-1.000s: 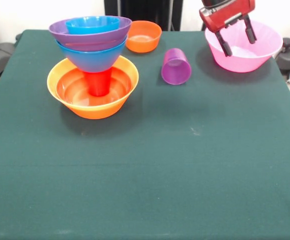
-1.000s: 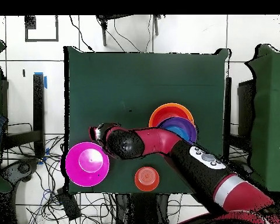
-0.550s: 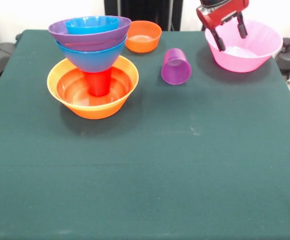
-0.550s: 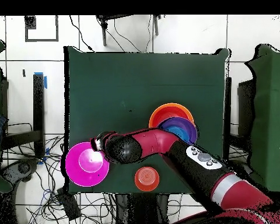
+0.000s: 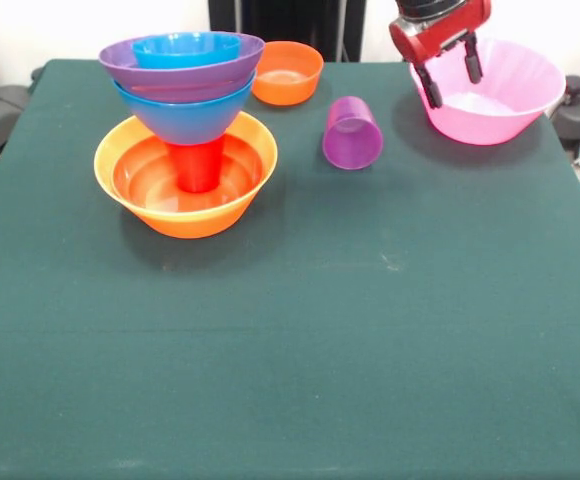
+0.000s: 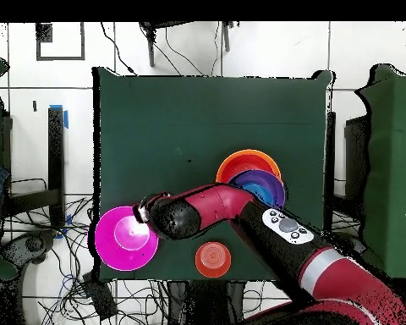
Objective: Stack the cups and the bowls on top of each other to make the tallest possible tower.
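Observation:
The tower stands at the left in the front view. Its base is a large orange bowl [image 5: 185, 205] holding an upturned red cup [image 5: 198, 166]. On the cup rest a blue bowl [image 5: 184, 118], a purple bowl [image 5: 180, 66] and a small blue bowl [image 5: 186, 48]. A purple cup [image 5: 352, 133] lies on its side mid-table. My gripper [image 5: 456, 90] hangs open and empty over the left part of the big pink bowl [image 5: 500, 105]. In the overhead view the gripper [image 6: 141, 212] sits at the pink bowl's [image 6: 122, 245] rim, and the arm hides the purple cup.
A small orange bowl [image 5: 287, 72] sits upright at the table's far edge, between the tower and the pink bowl. In the overhead view it [image 6: 213, 260] lies beside my arm. Cables trail on the floor around the table.
The gripper has sunk and drifted slightly left over the pink bowl, staying open. The bowls and cups have not moved.

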Robot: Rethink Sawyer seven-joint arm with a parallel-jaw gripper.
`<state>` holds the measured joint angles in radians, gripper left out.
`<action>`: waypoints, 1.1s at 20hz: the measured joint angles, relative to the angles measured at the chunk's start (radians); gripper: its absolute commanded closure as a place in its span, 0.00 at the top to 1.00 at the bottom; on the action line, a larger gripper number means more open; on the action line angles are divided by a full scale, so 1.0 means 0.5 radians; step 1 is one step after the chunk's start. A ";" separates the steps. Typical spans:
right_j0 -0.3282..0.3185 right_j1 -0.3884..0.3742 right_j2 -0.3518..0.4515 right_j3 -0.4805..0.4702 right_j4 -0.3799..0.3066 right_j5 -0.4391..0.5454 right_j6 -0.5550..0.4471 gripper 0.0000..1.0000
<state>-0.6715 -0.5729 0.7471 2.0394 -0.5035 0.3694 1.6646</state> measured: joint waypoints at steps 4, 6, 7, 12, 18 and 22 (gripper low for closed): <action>0.000 0.000 -0.006 -0.008 -0.043 0.000 0.000 1.00; 0.000 0.001 -0.011 -0.012 -0.053 0.000 0.000 1.00; 0.000 0.003 -0.014 -0.015 -0.058 0.000 0.000 1.00; 0.000 0.054 -0.031 -0.040 -0.083 0.000 0.000 1.00; 0.000 0.148 -0.046 -0.067 -0.093 0.000 0.000 1.00; 0.000 0.230 -0.065 -0.086 -0.092 0.000 0.000 1.00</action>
<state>-0.6716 -0.4578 0.7144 1.9965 -0.5495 0.3692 1.6646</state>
